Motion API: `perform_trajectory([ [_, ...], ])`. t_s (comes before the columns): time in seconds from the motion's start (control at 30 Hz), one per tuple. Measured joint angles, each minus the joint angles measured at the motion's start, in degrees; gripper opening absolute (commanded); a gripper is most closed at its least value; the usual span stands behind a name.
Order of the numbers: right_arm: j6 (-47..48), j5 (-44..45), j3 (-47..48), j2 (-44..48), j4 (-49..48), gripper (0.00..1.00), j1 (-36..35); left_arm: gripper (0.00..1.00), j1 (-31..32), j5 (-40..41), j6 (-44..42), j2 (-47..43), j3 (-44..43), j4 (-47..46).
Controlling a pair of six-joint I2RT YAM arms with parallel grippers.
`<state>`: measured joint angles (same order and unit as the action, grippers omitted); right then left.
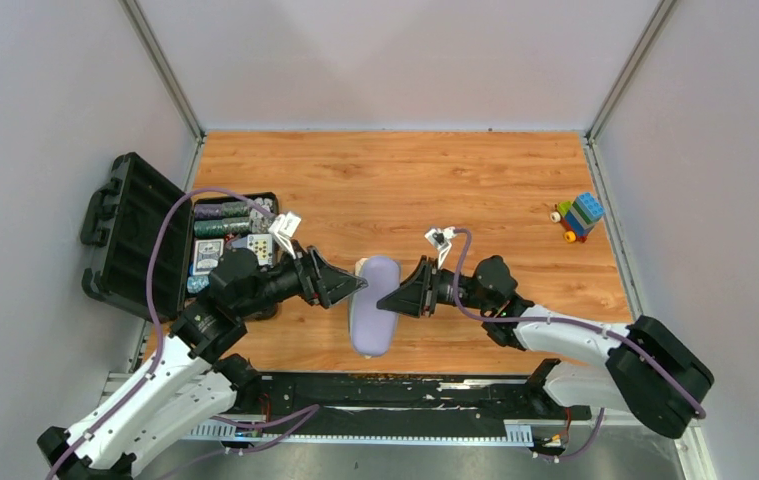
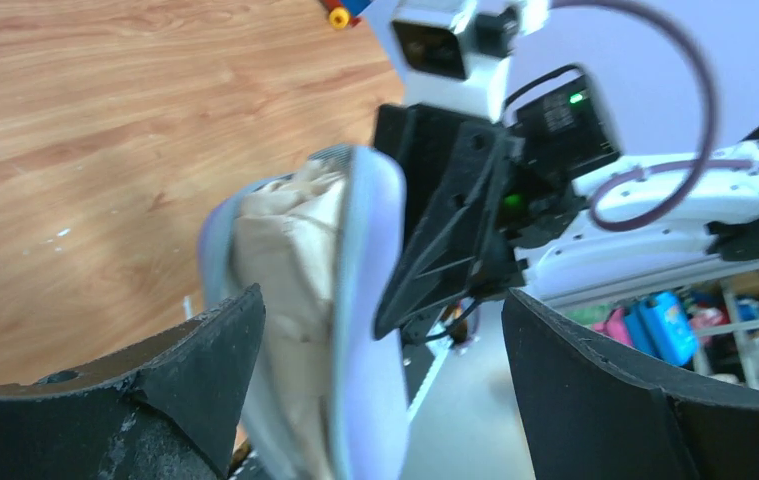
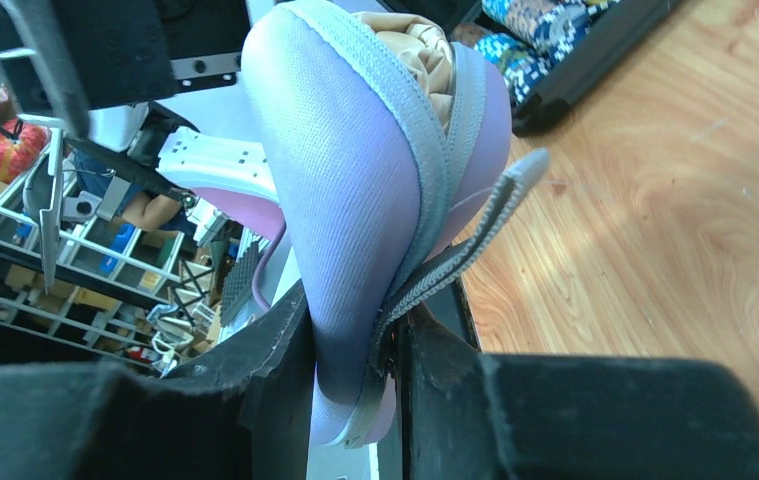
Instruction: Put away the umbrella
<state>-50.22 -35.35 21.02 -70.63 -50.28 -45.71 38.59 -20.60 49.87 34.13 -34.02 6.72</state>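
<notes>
Peeking from lilac case [image 1: 375, 305]: beige umbrella [image 2: 290, 250]

The left arm [image 1: 170, 378] and the right arm [image 1: 575, 338] both angle in toward the lilac case [image 1: 374, 330], elbows bent, wrists near level. Left of the case, the left gripper [image 1: 358, 284] has its jaws spread wide, one beside the case's open edge. Right of the case, the right gripper [image 1: 385, 300] has its jaws pinched on the case's zipper rim
</notes>
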Motion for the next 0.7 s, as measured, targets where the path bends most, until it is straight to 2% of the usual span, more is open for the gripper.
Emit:
perform_trajectory([
  [0.13,2.0,0.0,1.3,5.0,4.3,0.08,0.0,0.99,0.0,-1.2,-7.8,3.4,-5.3,8.9],
  [0.27,3.2,0.0,2.4,7.7,7.1,0.08,0.0,0.98,0.0,-3.7,-12.3,6.1,-6.7,12.9],
  [0.37,3.6,0.0,2.8,8.4,7.8,0.09,0.0,0.94,0.0,-7.1,-12.9,7.9,-6.3,12.4],
  [0.5,3.6,0.0,2.9,8.5,8.1,0.11,0.0,0.89,0.0,-11.2,-10.8,8.0,-1.8,4.4],
  [0.6,3.6,0.1,3.0,8.5,8.5,0.14,0.0,0.79,0.2,-13.5,-8.5,8.1,1.7,-1.5],
  [0.7,3.6,0.3,3.4,8.5,8.9,0.24,0.0,0.52,0.4,-14.4,-6.4,8.6,4.5,-6.3],
])
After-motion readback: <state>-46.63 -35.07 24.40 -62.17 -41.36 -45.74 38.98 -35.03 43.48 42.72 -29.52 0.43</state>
